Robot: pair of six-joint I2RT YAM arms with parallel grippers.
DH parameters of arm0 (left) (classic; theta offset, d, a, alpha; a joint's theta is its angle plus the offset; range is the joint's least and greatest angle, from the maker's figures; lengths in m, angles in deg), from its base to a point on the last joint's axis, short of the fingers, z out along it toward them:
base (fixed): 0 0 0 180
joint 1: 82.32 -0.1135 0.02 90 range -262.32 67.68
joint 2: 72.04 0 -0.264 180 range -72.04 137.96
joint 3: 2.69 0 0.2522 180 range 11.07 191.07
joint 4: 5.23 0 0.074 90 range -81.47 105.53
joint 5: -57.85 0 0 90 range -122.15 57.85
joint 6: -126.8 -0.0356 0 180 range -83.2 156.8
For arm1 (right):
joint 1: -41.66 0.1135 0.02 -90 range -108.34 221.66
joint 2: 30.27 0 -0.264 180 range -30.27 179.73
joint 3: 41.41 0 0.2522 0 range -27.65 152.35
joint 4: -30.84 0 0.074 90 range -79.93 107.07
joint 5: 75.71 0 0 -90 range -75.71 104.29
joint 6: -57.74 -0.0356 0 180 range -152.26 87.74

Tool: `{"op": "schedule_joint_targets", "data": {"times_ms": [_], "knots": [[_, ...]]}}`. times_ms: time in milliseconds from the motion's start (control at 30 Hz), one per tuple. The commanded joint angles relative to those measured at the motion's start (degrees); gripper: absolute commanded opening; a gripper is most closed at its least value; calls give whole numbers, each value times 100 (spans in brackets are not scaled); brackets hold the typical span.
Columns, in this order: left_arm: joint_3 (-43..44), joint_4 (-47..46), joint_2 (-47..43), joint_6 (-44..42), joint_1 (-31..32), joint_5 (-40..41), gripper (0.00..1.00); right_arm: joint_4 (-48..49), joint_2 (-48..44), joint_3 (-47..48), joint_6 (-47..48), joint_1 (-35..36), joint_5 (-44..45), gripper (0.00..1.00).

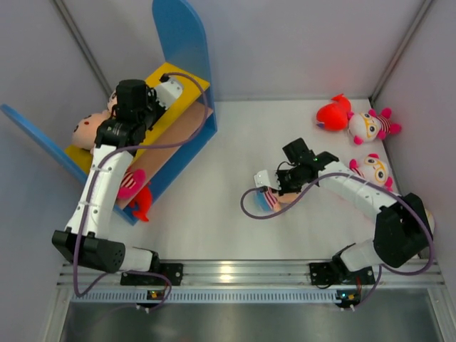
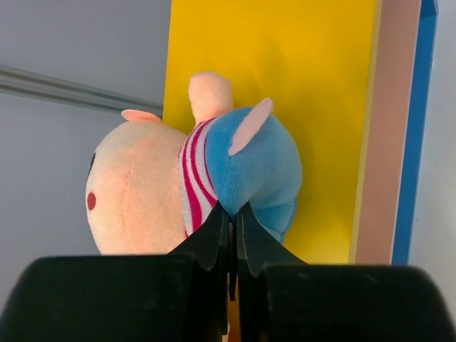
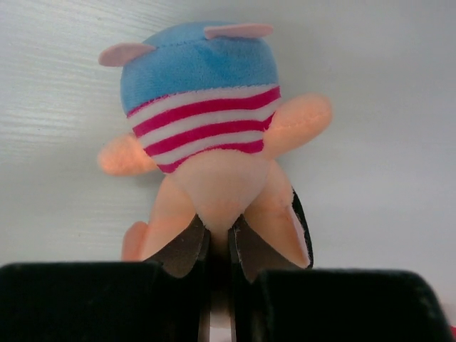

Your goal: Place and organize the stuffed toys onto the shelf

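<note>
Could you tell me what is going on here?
Plush toys are being sorted onto a shelf with blue side panels. The left gripper is shut, tips against a peach-faced doll in striped shirt and blue pants lying on the yellow upper board. The right gripper is shut on a matching striped doll just above the white table. A red plush and two white-faced dolls with glasses lie at the far right.

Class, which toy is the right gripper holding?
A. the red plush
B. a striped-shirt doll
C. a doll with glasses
B: the right gripper is shut on the striped-shirt doll, seen up close in the right wrist view.
</note>
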Motion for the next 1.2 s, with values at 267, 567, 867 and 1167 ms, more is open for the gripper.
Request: {"op": "schedule_joint_targets", "data": {"times_ms": [267,567,867,1167], "knots": [[-639,-57,-1112,-706,-34,-348,3,-116,-663,568,717,215,-97,1],[-499,49,-1261,-697,-34,-645,89,-151,-830,919,972,215,-334,1],[640,2267,-1111,-428,-17,-5168,86,-503,-479,2359,1420,92,-2394,0],[-858,2852,-1499,-1514,273,-5876,98,-362,-198,2669,1499,425,-3244,0]]}}
